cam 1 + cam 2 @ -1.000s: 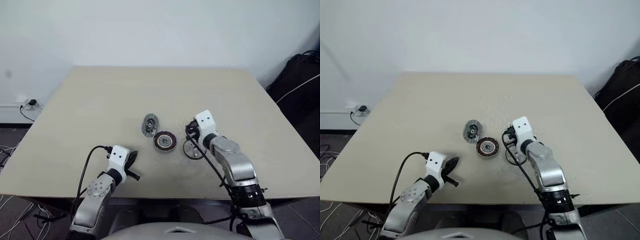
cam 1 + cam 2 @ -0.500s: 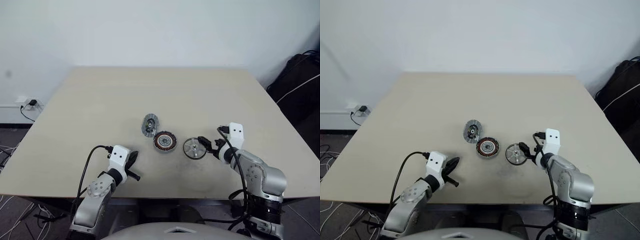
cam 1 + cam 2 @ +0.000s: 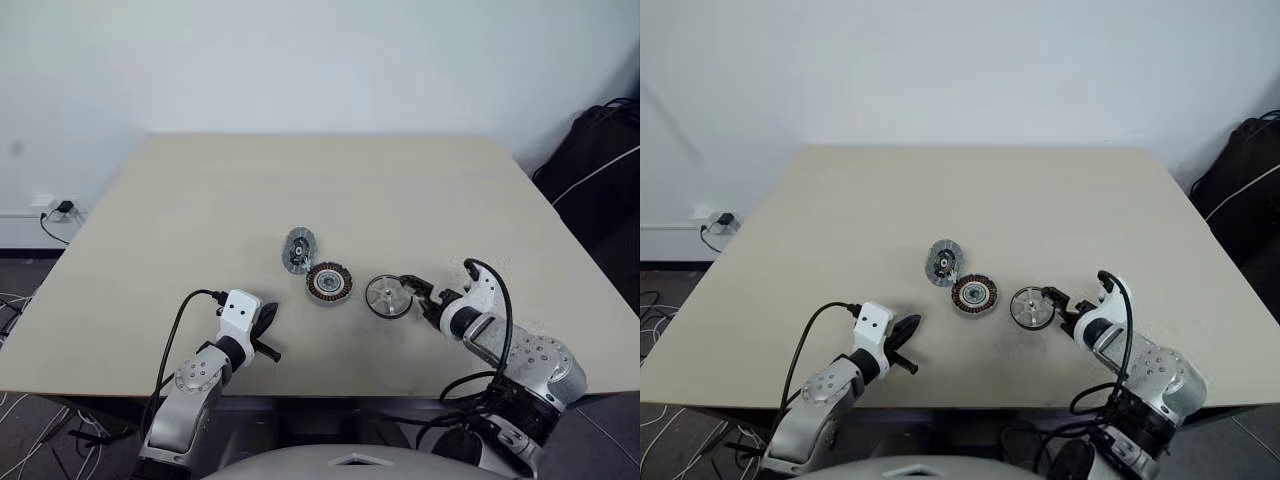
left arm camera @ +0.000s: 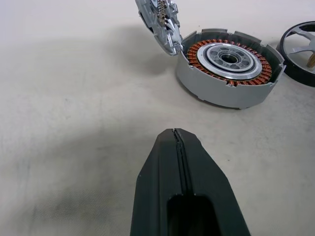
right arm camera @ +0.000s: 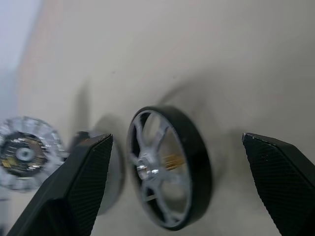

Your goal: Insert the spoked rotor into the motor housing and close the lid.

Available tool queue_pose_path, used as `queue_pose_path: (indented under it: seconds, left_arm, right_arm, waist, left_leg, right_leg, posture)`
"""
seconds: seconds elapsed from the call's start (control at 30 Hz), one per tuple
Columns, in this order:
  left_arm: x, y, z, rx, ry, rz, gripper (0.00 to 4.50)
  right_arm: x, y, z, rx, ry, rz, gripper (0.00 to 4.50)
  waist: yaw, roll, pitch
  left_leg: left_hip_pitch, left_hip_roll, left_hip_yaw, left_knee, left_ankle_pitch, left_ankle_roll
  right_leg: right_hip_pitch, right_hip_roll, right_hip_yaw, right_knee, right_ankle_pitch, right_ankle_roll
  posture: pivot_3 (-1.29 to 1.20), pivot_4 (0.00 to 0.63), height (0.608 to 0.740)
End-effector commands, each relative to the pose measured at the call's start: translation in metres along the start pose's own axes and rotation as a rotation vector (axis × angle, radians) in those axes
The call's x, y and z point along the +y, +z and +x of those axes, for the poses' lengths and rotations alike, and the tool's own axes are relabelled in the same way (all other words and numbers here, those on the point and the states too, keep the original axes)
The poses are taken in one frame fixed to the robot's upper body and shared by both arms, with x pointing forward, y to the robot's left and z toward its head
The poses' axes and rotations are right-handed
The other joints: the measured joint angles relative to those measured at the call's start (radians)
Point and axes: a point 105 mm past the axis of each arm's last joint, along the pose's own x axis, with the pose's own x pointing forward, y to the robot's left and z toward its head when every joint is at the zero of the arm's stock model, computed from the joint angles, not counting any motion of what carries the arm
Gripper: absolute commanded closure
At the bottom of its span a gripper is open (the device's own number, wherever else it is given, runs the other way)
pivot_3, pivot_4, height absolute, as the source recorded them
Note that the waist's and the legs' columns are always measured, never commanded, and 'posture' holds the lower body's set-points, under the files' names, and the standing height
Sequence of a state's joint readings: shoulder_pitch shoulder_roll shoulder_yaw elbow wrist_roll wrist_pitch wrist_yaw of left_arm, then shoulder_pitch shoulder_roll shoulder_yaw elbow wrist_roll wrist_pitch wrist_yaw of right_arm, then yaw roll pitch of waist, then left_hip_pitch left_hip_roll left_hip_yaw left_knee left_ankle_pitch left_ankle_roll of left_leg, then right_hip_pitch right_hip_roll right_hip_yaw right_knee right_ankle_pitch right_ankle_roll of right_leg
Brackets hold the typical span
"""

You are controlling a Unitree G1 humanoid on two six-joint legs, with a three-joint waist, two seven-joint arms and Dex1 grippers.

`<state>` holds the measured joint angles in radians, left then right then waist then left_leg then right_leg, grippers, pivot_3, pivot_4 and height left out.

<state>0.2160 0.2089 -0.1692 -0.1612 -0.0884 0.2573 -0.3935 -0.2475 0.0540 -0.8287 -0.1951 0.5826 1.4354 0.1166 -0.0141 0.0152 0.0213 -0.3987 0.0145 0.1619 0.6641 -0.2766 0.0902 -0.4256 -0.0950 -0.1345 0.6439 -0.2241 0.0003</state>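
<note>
Right gripper has swung off to the right and spread wide, leaving the rotor flat on the table, right of the housing. Lid leans on the housing's far-left edge; left gripper sits pressed together, near-left. Rotor not inserted, likely a regrip.

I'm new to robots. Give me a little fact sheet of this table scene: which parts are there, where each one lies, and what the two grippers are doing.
spoked rotor: flat on the table, right of the housing, apart from it
motor housing: middle of the three parts, open side up, copper windings showing
lid: tilted on edge, leaning against the housing's far left side
right gripper: fingers wide open, just right of the rotor, holding nothing
left gripper: shut, empty, near the table's front edge, pointing toward the housing
</note>
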Motion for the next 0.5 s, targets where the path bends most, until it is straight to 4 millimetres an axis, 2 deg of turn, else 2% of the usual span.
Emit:
queue_pose_path:
  seconds: [0.03, 0.17, 0.23, 0.3, 0.5]
  left_arm:
    - [0.0006, 0.0123, 0.0009, -0.035, -0.004, 0.029, 4.5]
    - [0.0011, 0.012, 0.0009, -0.034, -0.002, 0.03, 4.5]
    - [0.0014, 0.0121, 0.0009, -0.034, -0.001, 0.03, 4.5]
    - [0.0018, 0.0122, 0.0007, -0.034, 0.0, 0.032, 4.5]
    - [0.0017, 0.0125, 0.0011, -0.036, -0.001, 0.034, 4.5]
  right_arm:
    - [0.0079, 0.0012, 0.0005, -0.001, 0.048, 0.031, 0.02]
    - [0.0044, -0.0035, 0.0016, 0.012, 0.038, 0.049, 0.02]
    - [0.0042, -0.0047, 0.0018, 0.015, 0.037, 0.052, 0.4]
    - [0.0043, -0.0058, 0.0015, 0.015, 0.04, 0.06, 0.93]
    - [0.0036, -0.0077, 0.0002, 0.009, 0.034, 0.073, 2.94]
  waist:
    - [0.001, 0.0, 0.0]
    - [-0.001, 0.001, 0.0]
    - [-0.002, 0.001, 0.0]
    - [-0.002, 0.001, 0.0]
    - [-0.005, 0.001, 0.0]
  left_leg:
    - [0.0, 0.0, 0.0, 0.0, 0.0, 0.0]
    - [0.0, 0.0, 0.0, 0.0, 0.0, 0.0]
    - [0.0, 0.0, 0.0, 0.0, 0.0, 0.0]
    - [0.0, 0.0, 0.0, 0.0, 0.0, 0.0]
    - [0.0, 0.0, 0.0, 0.0, 0.0, 0.001]
  right_leg:
    - [0.0, 0.0, 0.0, 0.0, 0.0, 0.0]
    - [0.0, 0.0, 0.0, 0.0, 0.0, 0.0]
    - [0.0, 0.0, 0.0, 0.0, 0.0, 0.0]
    - [0.0, 0.0, 0.0, 0.0, 0.0, 0.0]
    - [0.0, 0.0, 0.0, 0.0, 0.0, 0.0]
  posture:
    - [0.0, 0.0, 0.74]
    - [0.0, 0.0, 0.74]
    - [0.0, 0.0, 0.74]
    - [0.0, 0.0, 0.74]
    - [0.0, 0.0, 0.74]
